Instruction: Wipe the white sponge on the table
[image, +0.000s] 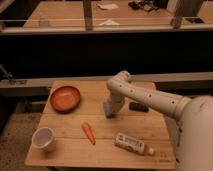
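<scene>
The white sponge is a small pale bluish block at the middle of the light-wood table, with only its left part showing. My gripper points down at the sponge and covers most of it, close to or on the tabletop. The white arm reaches in from the right.
An orange plate sits at the back left. A carrot lies in front of the sponge. A white cup stands at the front left. A white labelled bottle lies at the front right. A small dark block lies right of the gripper.
</scene>
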